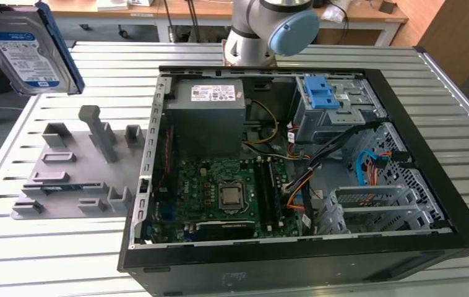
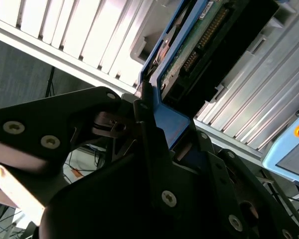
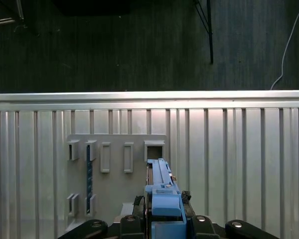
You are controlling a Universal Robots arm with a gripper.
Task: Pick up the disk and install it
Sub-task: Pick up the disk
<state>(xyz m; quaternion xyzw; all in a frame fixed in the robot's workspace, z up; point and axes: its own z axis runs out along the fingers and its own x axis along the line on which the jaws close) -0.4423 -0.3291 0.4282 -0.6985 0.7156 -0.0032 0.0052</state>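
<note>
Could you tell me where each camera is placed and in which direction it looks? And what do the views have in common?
Exterior view: above the slatted table, looking down on the open computer case and the grey fixture plate; the arm's base shows.
First wrist view: on the wrist, looking down past the gripper at the fixture plate.
Second wrist view: on the wrist, looking close along the gripper's links at the board side of the disk.
Shared: all three show the gripped disk.
</note>
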